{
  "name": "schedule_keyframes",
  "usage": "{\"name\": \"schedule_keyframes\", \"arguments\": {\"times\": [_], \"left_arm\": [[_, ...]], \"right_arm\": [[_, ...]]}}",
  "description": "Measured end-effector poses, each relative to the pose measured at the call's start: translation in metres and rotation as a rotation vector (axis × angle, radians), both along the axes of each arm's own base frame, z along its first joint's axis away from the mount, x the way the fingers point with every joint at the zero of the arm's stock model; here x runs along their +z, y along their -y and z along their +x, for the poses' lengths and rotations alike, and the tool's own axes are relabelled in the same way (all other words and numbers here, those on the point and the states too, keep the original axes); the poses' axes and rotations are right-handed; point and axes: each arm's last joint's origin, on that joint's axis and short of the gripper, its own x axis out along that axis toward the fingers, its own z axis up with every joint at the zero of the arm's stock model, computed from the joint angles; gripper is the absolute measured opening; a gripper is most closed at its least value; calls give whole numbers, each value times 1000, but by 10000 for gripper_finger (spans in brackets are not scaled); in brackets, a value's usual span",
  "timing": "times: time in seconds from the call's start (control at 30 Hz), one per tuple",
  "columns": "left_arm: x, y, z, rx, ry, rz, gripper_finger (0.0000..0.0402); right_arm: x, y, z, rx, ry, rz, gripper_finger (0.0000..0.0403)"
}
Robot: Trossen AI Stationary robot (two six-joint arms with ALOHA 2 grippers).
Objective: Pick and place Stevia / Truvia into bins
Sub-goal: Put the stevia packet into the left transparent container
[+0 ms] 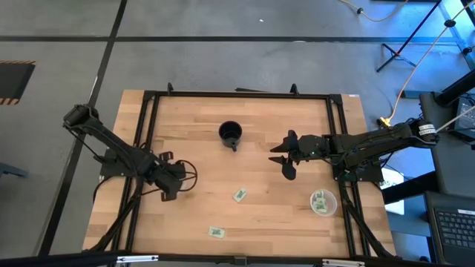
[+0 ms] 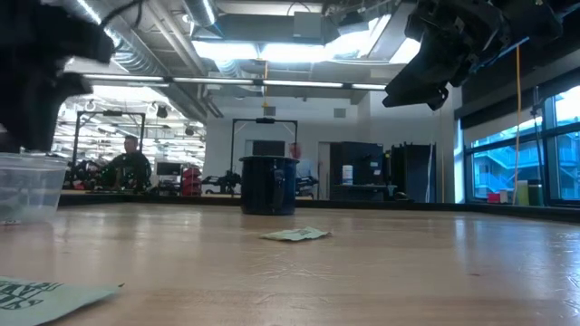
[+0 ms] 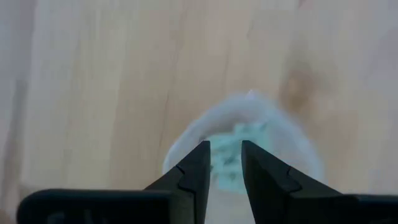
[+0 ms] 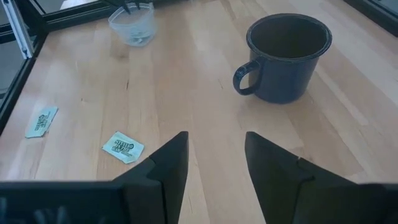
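Note:
My left gripper (image 3: pixel 225 149) hangs open, pointing down, just above a clear bin (image 3: pixel 292 140) at the table's left (image 1: pixel 191 170). A pale green sachet (image 3: pixel 245 134) lies inside that bin, blurred; I cannot tell whether the fingers touch it. A second clear bin (image 1: pixel 323 202) near the right edge holds sachets. Two loose sachets lie flat on the wood: one mid-table (image 1: pixel 240 195) (image 4: pixel 123 147), one near the front edge (image 1: pixel 216 233) (image 4: pixel 41 121). My right gripper (image 1: pixel 286 162) (image 4: pixel 214 158) waits open and raised over the table's right half, empty.
A black mug (image 1: pixel 231 134) (image 4: pixel 289 56) with a handle stands at the far middle of the table. A black frame (image 1: pixel 237 95) runs around the tabletop. Bare wood lies between the two loose sachets and the mug.

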Motion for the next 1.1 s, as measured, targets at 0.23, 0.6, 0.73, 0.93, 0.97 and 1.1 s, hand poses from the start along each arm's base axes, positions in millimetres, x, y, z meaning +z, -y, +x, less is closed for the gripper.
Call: {"name": "schedule_keyframes", "arguments": {"times": [0.23, 0.6, 0.73, 0.93, 0.97, 1.1], "left_arm": [[47, 13, 29, -158, 303, 42, 86], [29, 69, 86, -583, 617, 62, 102], [3, 85, 95, -510, 590, -7, 129], [-25, 106, 99, -515, 545, -89, 166], [-29, 109, 99, -530, 538, -88, 170], [-49, 120, 98, -576, 500, -57, 172]], "right_arm": [[0, 0, 0, 2, -6, -3, 162], [-3, 0, -2, 2, -39, -6, 162], [-5, 0, -3, 1, -66, -6, 162], [-6, 0, -4, 0, -68, -5, 162], [-5, 0, -4, 0, -67, -5, 162], [-5, 0, -3, 0, -67, -5, 162]]}}
